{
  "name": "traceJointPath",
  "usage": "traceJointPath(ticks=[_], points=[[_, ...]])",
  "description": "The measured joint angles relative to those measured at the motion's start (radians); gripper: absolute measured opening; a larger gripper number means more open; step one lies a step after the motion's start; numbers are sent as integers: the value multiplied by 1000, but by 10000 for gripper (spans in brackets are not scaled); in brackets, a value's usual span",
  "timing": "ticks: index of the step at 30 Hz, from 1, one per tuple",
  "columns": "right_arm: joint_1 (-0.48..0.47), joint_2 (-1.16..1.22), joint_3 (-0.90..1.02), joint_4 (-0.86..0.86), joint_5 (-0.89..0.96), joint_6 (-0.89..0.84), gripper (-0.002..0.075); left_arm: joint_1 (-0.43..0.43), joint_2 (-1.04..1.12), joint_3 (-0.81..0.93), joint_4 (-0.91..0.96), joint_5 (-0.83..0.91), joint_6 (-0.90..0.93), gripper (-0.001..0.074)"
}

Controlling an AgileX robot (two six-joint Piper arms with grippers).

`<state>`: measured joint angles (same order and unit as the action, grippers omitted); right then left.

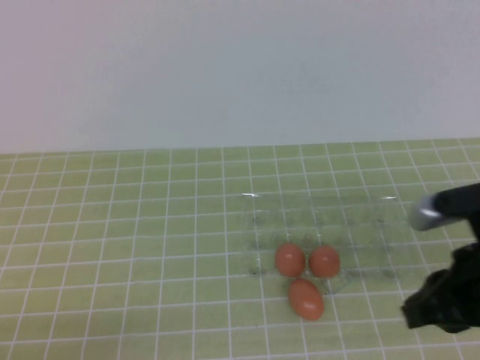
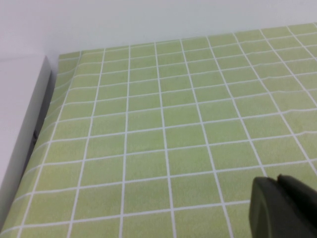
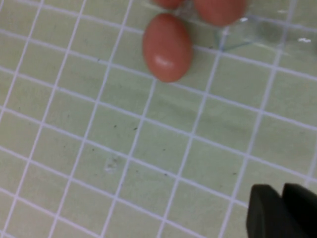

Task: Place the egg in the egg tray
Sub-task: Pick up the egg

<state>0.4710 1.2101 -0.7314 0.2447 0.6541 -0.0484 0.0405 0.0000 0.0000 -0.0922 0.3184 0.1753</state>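
Note:
One orange-brown egg (image 1: pixel 305 298) lies loose on the green grid mat just in front of the clear egg tray (image 1: pixel 360 217); it also shows in the right wrist view (image 3: pixel 167 47). Two like eggs (image 1: pixel 289 259) (image 1: pixel 324 261) sit in the tray's front cups. My right gripper (image 1: pixel 414 311) is at the right edge, right of the loose egg and apart from it; its fingers (image 3: pixel 265 210) are shut and empty. My left gripper (image 2: pixel 277 186) is out of the high view, shut and empty over bare mat.
The green grid mat (image 1: pixel 135 247) covers the table up to a pale back wall. A white raised border (image 2: pixel 25 134) runs along the mat's edge in the left wrist view. A silver part of the right arm (image 1: pixel 427 214) overhangs the tray's right end.

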Motion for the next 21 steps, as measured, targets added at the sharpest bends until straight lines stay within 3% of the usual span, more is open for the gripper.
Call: traceJointPath(ticks=[2,10,14,21], points=[[51,129,-106,0,60,0,115,0,0,0,0,0,0,-2],[146,592,-483,-8,217,0,525,0,0,0,0,0,0,-2],[160,698,-603,-10,237,0,590,0,0,0,0,0,0,-2],[163,776,-672,-19,249,4,607,0,0,0,0,0,0,-2]])
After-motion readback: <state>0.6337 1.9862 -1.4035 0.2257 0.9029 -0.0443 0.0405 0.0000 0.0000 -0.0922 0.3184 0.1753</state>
